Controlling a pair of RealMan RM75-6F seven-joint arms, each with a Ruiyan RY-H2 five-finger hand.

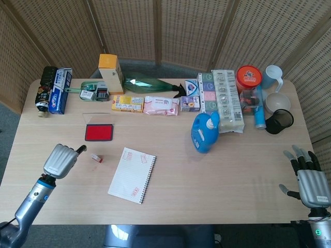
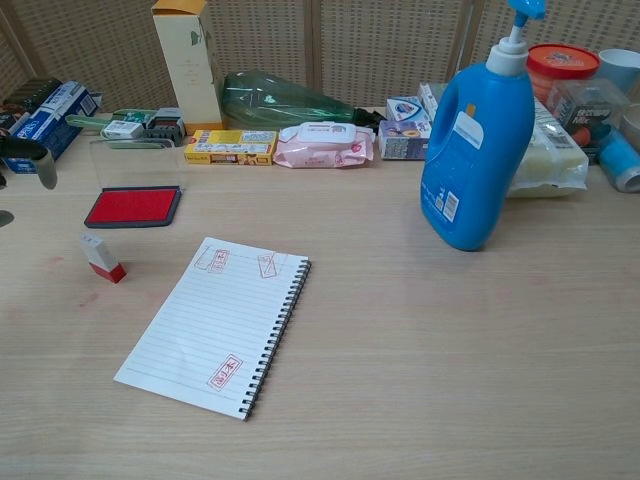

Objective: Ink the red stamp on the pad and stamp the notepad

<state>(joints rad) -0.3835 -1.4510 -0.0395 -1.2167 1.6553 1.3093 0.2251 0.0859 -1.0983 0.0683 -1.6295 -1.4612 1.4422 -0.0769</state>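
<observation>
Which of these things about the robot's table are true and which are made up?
1. The red stamp stands on the table beside the notepad. True.
2. The left hand is holding the stamp. False: the hand is near it but not touching, and the stamp stands alone on the table.
3. The notepad already has red stamp marks on it. True.
4. The ink pad has its lid shut. False: the clear lid stands up and the red pad shows.
5. The blue bottle lies on top of the notepad. False: it stands upright on the table, well apart from the notepad.
6. The right hand is at the table's edge, holding nothing. True.
</observation>
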